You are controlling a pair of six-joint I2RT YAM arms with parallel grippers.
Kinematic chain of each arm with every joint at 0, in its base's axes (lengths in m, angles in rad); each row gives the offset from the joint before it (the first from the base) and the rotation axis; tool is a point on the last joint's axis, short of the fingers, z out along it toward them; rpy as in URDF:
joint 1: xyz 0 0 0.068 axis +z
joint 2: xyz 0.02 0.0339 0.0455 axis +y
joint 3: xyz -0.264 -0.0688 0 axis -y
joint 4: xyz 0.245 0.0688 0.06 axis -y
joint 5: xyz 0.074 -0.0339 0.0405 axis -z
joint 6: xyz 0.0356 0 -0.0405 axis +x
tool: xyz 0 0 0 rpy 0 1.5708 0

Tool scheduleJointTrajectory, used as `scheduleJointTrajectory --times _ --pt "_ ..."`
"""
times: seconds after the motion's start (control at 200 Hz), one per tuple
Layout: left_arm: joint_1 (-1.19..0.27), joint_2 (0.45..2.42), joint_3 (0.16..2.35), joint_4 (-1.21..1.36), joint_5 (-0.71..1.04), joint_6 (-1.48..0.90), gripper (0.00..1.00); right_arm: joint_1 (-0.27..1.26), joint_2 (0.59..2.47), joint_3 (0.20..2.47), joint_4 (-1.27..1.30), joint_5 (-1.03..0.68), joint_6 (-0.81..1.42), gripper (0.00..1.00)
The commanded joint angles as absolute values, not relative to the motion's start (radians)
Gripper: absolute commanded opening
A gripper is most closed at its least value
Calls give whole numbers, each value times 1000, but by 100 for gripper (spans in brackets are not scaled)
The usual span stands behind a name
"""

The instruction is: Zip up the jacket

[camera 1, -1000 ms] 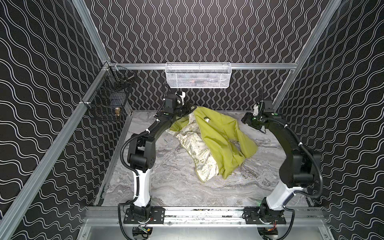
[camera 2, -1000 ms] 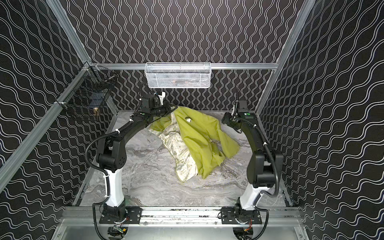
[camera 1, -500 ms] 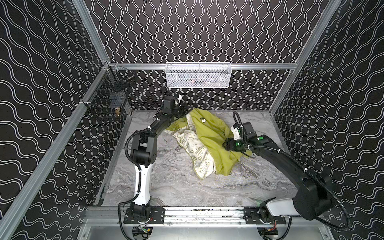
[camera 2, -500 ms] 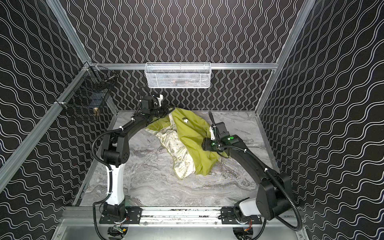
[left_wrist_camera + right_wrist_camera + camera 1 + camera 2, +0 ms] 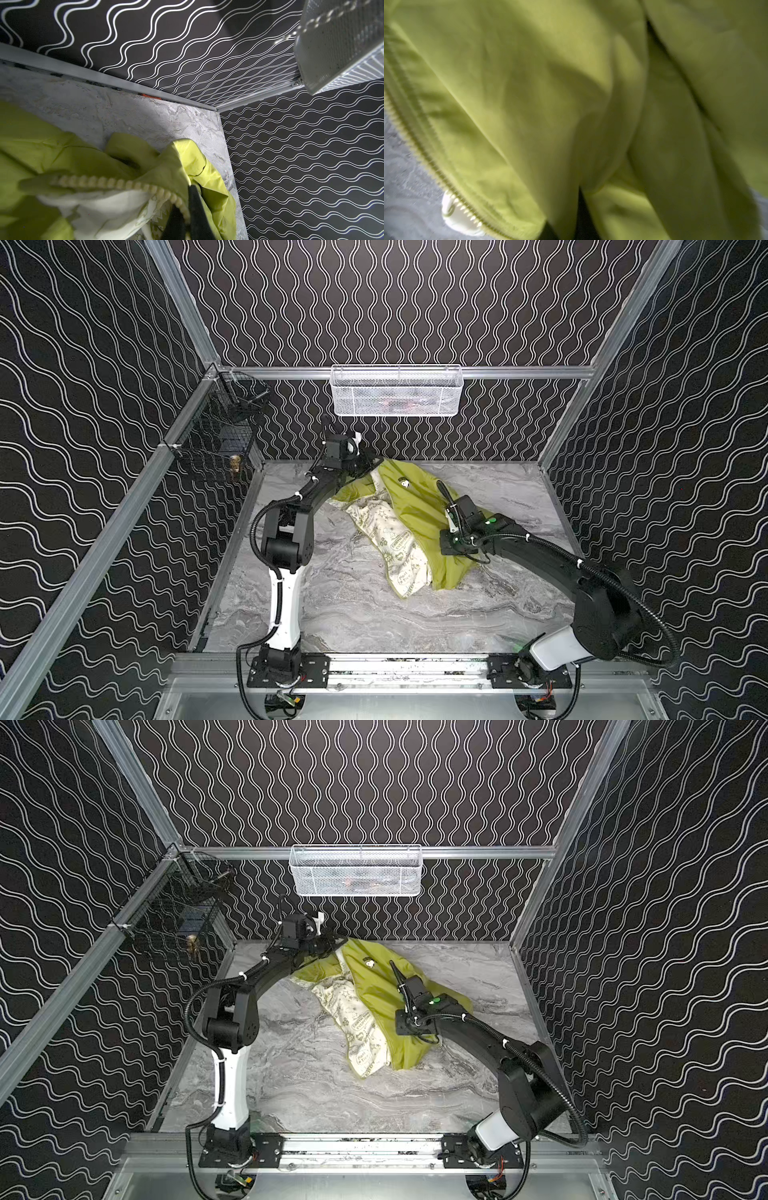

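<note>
Now the right gripper (image 5: pixel 452 548), apart a second ago, has clamped the large yellow-green thin-fabric jacket (image 5: pixel 419 510) lying open on the grey marbled surface (image 5: pixel 353 605), while the left gripper (image 5: pixel 368 462) pinches its far zipper edge (image 5: pixel 116 184), probably readying tension.

The jacket (image 5: pixel 419 506) is thin yellow-green cloth, creased, with a faint sheen. Its lining (image 5: pixel 386 526) is matt cream printed cloth, and the zipper teeth (image 5: pixel 116 184) look like pale plastic. The tabletop (image 5: pixel 353 605) is matt, grey, marble-patterned. The far basket (image 5: pixel 397 391) is white metal mesh, and the frame rails (image 5: pixel 104 539) are brushed metal.
</note>
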State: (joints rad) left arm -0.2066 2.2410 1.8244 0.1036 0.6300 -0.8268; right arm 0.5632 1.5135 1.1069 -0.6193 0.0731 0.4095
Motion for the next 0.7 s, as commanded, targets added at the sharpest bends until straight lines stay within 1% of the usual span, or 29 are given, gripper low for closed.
scheduleJointTrajectory --times 0.0,0.135,0.22,0.34,0.37,0.45,0.51,0.53,0.591,0.631,0.691 --pt "-200 2253 1825 124 617 -811 0 556 1464 1142 -685 158 408 0" --pt "-198 2275 1833 145 617 -828 0 517 1403 1171 -719 156 366 0" --pt "-198 2293 1846 150 611 -834 0 464 1388 1167 -716 129 340 0" --pt "-197 2324 1874 138 600 -839 0 333 1428 1143 -681 -28 295 0" --pt "-196 2332 1884 129 595 -835 0 306 1449 1137 -672 -69 285 3" --pt "-193 2352 1913 72 559 -819 13 249 1512 1130 -642 -159 264 12" --pt "-190 2363 1937 17 521 -799 28 217 1559 1131 -623 -190 263 18" --pt "-189 2367 1946 -2 512 -789 33 206 1573 1133 -619 -197 264 22" --pt "-184 2380 1976 -56 491 -769 43 180 1604 1141 -608 -198 269 30" --pt "-179 2387 1988 -83 486 -764 49 166 1616 1148 -609 -180 275 34" --pt "-175 2383 1988 -90 495 -761 53 148 1627 1160 -609 -155 277 38"
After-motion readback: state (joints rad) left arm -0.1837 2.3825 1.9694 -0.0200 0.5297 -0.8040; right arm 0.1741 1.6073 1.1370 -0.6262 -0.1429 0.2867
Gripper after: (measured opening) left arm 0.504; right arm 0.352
